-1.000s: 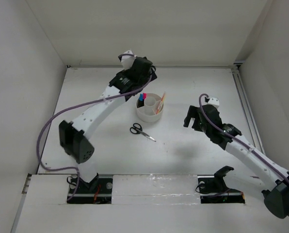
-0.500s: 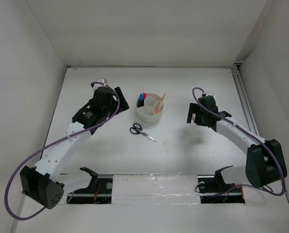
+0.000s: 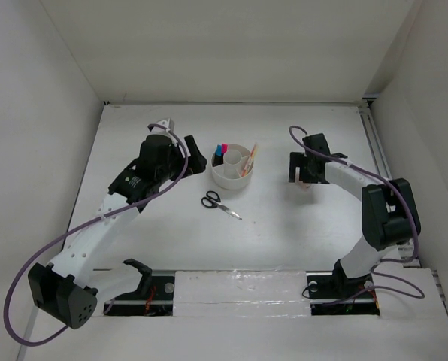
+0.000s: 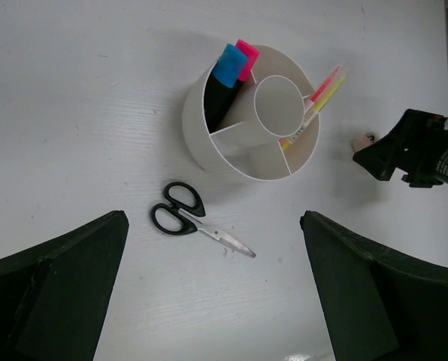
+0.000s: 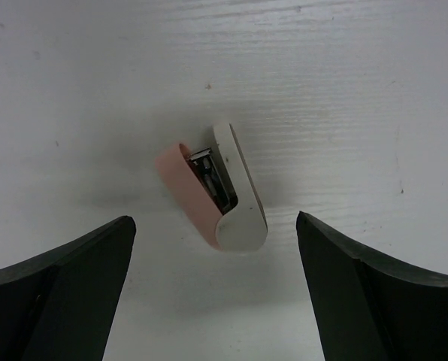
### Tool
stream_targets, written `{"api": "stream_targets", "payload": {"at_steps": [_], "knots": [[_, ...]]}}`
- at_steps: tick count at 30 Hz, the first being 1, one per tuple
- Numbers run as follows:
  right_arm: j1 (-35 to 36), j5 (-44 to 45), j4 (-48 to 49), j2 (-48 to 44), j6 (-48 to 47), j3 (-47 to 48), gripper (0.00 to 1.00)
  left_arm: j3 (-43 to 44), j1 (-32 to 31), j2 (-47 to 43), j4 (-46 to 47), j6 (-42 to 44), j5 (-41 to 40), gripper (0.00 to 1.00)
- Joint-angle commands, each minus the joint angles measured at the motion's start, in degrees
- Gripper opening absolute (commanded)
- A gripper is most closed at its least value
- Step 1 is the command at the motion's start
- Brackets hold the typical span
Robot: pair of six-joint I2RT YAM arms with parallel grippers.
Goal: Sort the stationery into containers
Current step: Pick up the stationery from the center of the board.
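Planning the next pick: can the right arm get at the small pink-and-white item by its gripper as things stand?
Probably yes. The right gripper hangs open right above the pink-and-white item, which lies framed between its fingers on bare table, with nothing else close by in the right wrist view.

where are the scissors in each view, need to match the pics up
top external: scissors near the middle, on the table just in front of the tub.
left wrist: scissors left of centre, below the tub, handles to the left.
right wrist: not in it.
shared landmark: the tub, seen in the top and left wrist views only.
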Motion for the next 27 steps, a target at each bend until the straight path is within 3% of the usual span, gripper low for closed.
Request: {"api": "stream_targets", "payload": {"at_steps": [1,6,10,13,14,16,19,23,27], "knots": [[-0.47,0.33,-1.2,2.22,-1.28,2.85,0.92,-0.35,0.04,-1.75,2.43,1.54,1.65,1.0],[-0.47,0.33,-1.81,4.86,-1.81,4.42,0.79,-0.35,0.04,-3.07,4.88,2.68,6.04,1.0],[-0.47,0.33,-2.43,5.48,-1.81,4.43,0.63,-0.35,0.04,-3.07,4.89,3.21,6.04,1.0],[-0.47,0.33,-3.05,5.48,-1.81,4.43,0.34,-0.35,0.04,-3.07,4.89,3.21,6.04,1.0],[-0.47,0.33,-3.05,5.48,-1.81,4.43,0.18,-0.35,0.04,-3.07,4.89,3.21,6.04,1.0],[-0.47,0.33,-3.05,5.48,-1.81,4.43,0.02,-0.35,0.04,-2.45,4.89,3.21,6.04,1.0],[0.05,-1.06,-3.05,4.69,-1.1,4.43,0.0,-0.35,0.04,-1.93,4.36,3.21,6.04,1.0],[2.94,-10.73,5.19,-6.1,0.74,-1.88,0.0,-0.88,0.04,-1.92,6.11,3.21,10.86,1.0],[7.43,-12.94,7.94,-16.73,1.8,-6.29,0.0,-1.41,0.04,-1.92,9.89,2.68,17.45,1.0]]}}
